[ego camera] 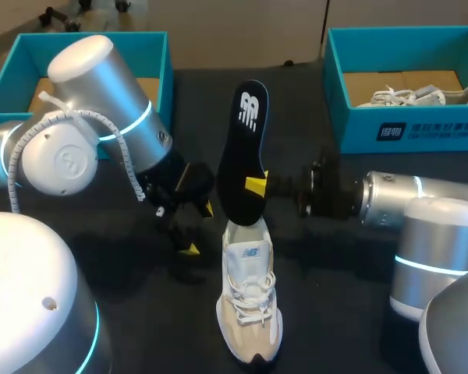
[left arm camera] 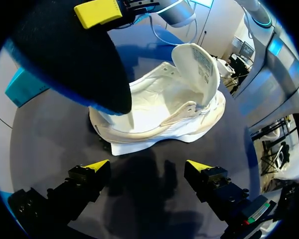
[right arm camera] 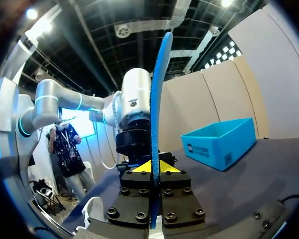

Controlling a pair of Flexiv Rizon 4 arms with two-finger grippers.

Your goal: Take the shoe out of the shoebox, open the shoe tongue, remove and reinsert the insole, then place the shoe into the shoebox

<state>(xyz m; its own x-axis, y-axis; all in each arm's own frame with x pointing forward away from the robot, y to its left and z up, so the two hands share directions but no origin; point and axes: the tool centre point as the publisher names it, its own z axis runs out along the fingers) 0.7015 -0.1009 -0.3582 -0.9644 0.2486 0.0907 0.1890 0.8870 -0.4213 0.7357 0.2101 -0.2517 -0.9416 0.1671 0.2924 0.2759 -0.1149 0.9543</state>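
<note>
We take the shoe (ego camera: 249, 308) as our landmark: a pale cream and beige sneaker standing upright on the black table (ego camera: 335, 296), toe toward the near edge and laces loose. From the left wrist view the shoe (left arm camera: 179, 114) shows its opening, with the tongue (left arm camera: 197, 64) lifted up and back so the white lining is bare. Directly above the shoe's heel end stands the insole (ego camera: 244, 152) – dark on its face, blue along its edge, held nearly vertical. Its lower end reaches the shoe's collar, though we cannot tell whether it touches or only hangs just over it. Our right gripper (ego camera: 257, 185) comes in from the shoe's right and is clamped on the lower part of the insole. In the right wrist view the insole (right arm camera: 157, 114) runs edge-on between the two yellow tips of that gripper (right arm camera: 153, 168), pinched from both sides. Our left gripper (ego camera: 199, 229) sits just left of the shoe's heel, low over the table. Its fingers stand wide apart and hold nothing – the left wrist view shows the gripper (left arm camera: 148, 167) short of the shoe. Behind the shoe to the right, a teal shoebox (ego camera: 398, 128) holds a second pale shoe (ego camera: 417, 96) lying on brown card. Behind the shoe to the left, another teal shoebox (ego camera: 152, 47) shows only a brown floor where our left arm does not cover it.
</note>
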